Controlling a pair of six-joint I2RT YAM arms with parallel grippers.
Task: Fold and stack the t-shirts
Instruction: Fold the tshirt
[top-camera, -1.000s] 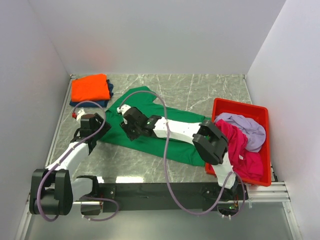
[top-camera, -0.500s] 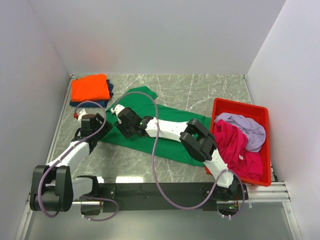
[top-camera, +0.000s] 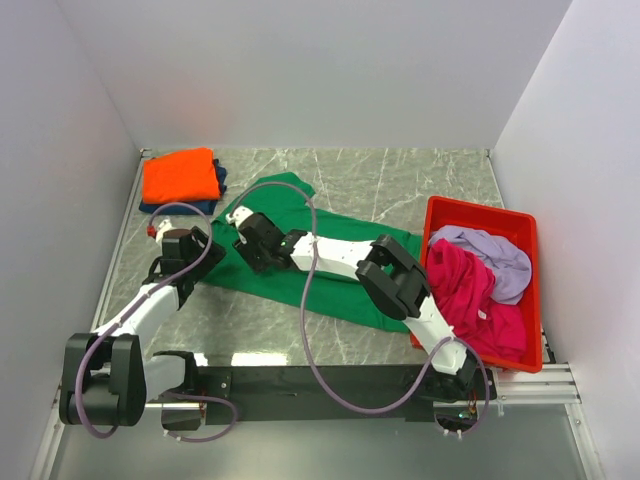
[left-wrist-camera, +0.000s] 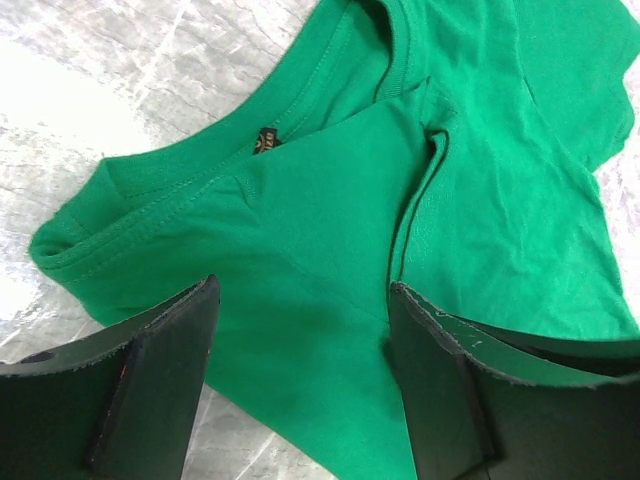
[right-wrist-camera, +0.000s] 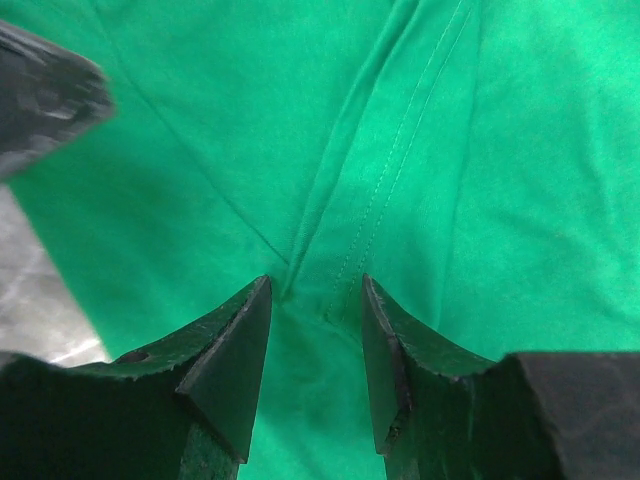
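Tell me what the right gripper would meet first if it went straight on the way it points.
The green t-shirt; the right gripper, jaws open, points at a seamed fold, seemingly very close.

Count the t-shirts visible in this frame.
5. Orange lies folded on navy in the far-left corner. Green is spread mid-table. Magenta and lilac are heaped in the red bin at right. More could be buried there.

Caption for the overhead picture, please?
Left gripper and right gripper, both open, at a green shirt; orange shirt folded behind; magenta shirt in red bin.
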